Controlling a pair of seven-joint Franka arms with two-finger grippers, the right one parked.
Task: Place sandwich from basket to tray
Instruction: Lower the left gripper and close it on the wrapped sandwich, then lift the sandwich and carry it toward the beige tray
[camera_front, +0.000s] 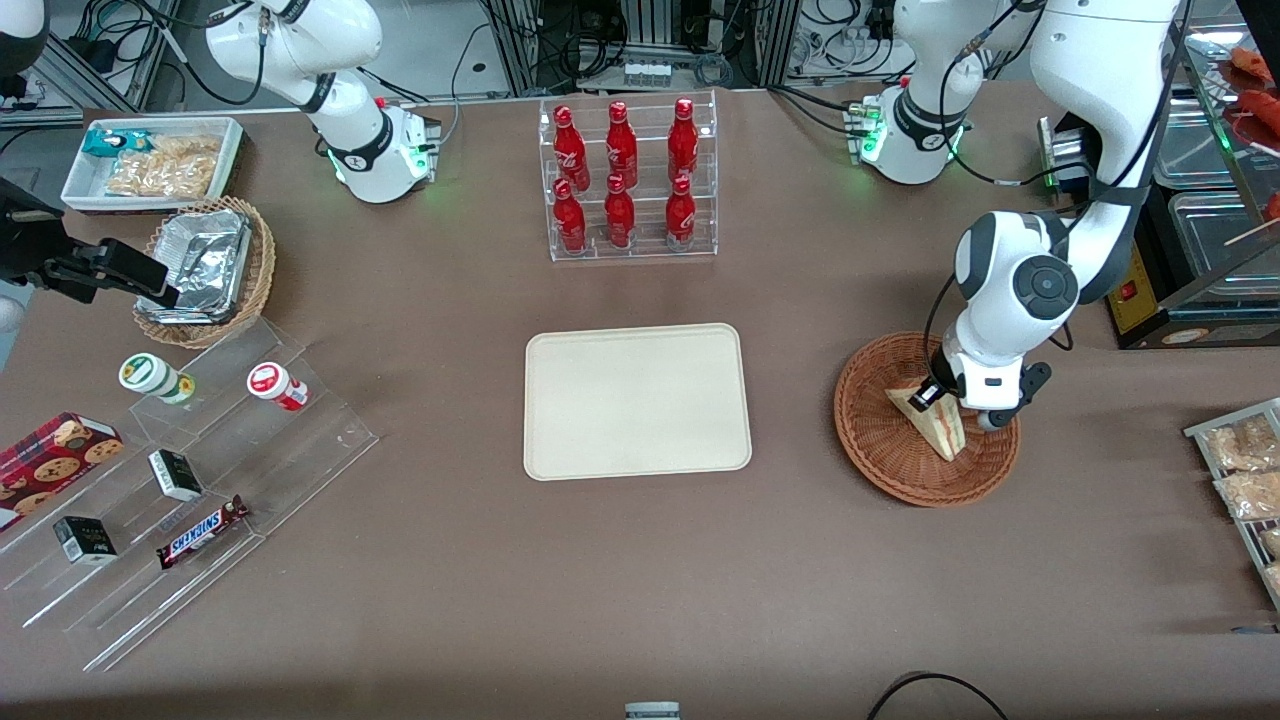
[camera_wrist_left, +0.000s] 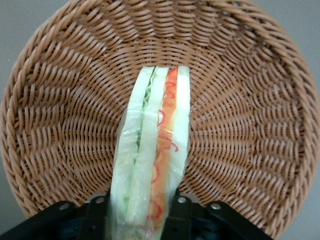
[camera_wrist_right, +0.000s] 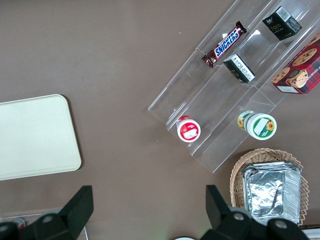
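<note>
Gripper (camera_front: 938, 398) is low in the basket (camera_front: 880, 455), jaws pinching the sandwich (camera_front: 941, 419) w/ one on each side; sandwich is in basket, tray (camera_front: 636, 400) nearby on counter (camera_front: 640, 580).

A brown table (camera_front: 640, 590) fills the scene; past its edge, cables (camera_front: 560, 40) and metal frames (camera_front: 640, 30) crowd the floor.
</note>
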